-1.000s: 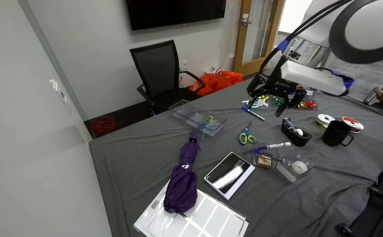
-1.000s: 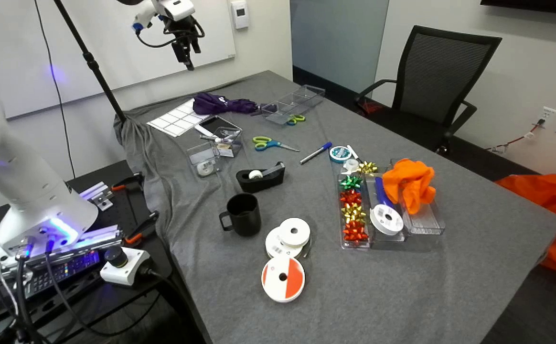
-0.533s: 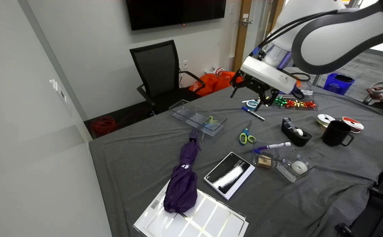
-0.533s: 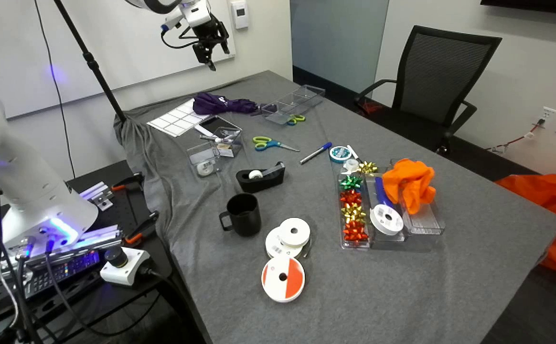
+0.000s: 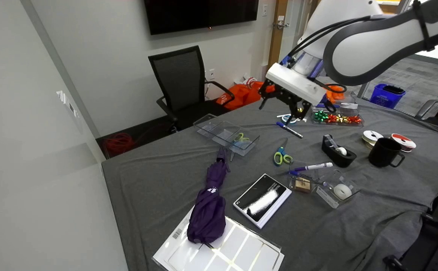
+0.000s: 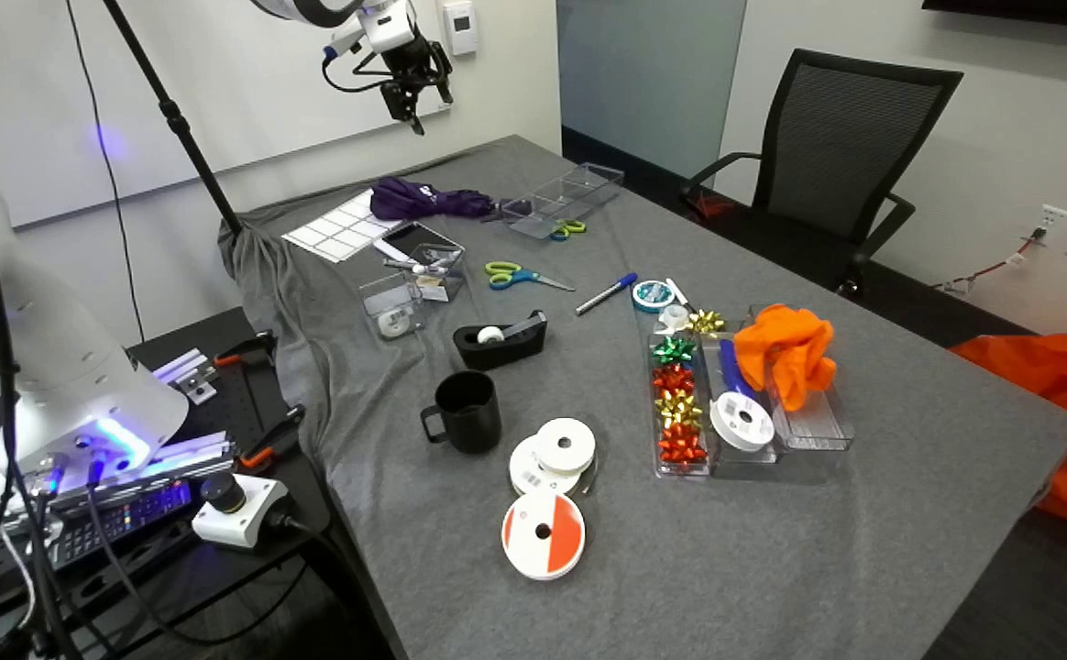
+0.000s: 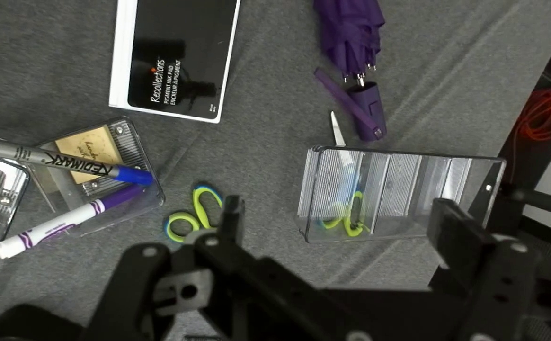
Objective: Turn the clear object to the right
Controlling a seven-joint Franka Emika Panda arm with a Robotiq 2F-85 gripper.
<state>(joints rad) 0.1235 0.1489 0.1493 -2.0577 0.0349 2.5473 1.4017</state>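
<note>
- the job is to turn the clear tray (image 7: 401, 192) to the right. i think the step in hand is just getting to it: the tool (image 7: 341, 214) hangs up high, apart from the tray, in both exterior views.
- the tool is spread wide and holds nothing. in the wrist view one tip is toward 9 o'clock and one toward 3 o'clock.
- the clear tray is on the grey worktop (image 6: 909, 477). in the wrist view its long way runs from 9 to 3 o'clock.
- green-handled scissors (image 7: 349, 176) show through its 9 o'clock end. the blade pokes out past the rim, between 10 and 11 o'clock. i can't tell for sure if they are under the tray or in it.
- the handle of the purple umbrella (image 7: 353, 42) is just beside the tray, at 11 o'clock.
- next, i think the tool should come down with one tip on each side of a thin wall, then pinch. the 3 o'clock end wall looks good, away from the scissors.
- then it should turn slowly clockwise, which is my guess at "to the right". the scissors could snag, or the umbrella could get bumped.
</note>
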